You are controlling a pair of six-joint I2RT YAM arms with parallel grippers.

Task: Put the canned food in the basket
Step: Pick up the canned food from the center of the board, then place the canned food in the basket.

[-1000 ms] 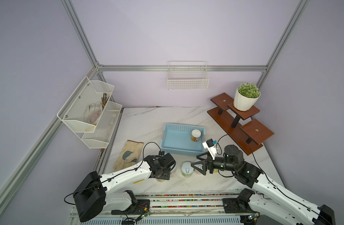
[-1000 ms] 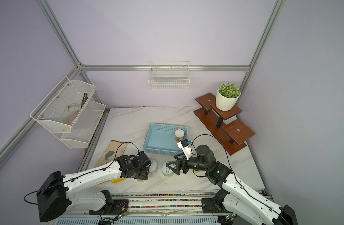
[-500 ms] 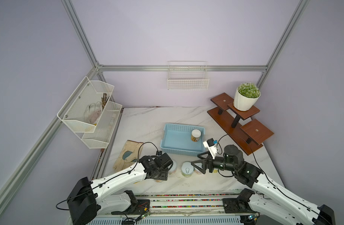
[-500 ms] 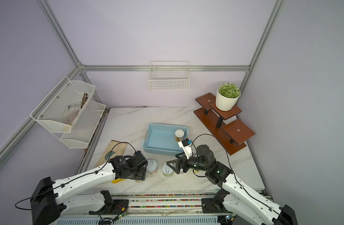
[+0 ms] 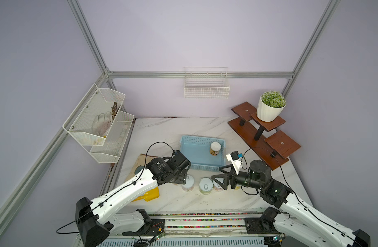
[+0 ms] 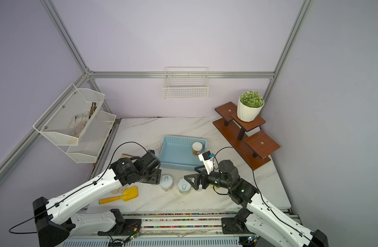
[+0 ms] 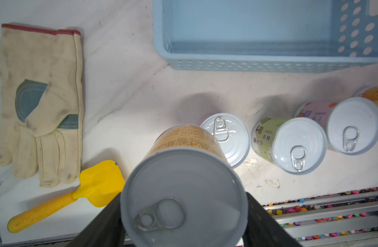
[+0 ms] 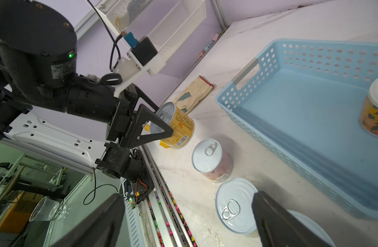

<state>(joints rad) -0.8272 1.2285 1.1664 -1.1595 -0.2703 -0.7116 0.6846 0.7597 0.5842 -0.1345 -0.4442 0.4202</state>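
- Marble worktop (image 5: pixel 162 130): your left claw (image 8: pixel 163 124) has just clamped the yellow can (image 7: pixel 183 188) near the front edge and lifted it; carrying it to the basket (image 5: pixel 202 169) comes next.
- Your right claw (image 5: pixel 218 177) gapes empty over the row of cans (image 7: pixel 290 145).
- A whitish-topped can (image 5: pixel 215 148) stands in the basket's far right corner.
- Top views hide the grip; the row's last can (image 7: pixel 374 96) is cut off.

Left arm (image 5: pixel 128 189) and right arm (image 5: pixel 308 215): white shells, black joints (image 5: pixel 160 169), thin black cables (image 5: pixel 160 142). Fingers (image 8: pixel 157 120) black, triangular, hollow. White camera bracket (image 8: pixel 139 64), blue plug (image 8: pixel 130 39), green light (image 8: pixel 71 55).
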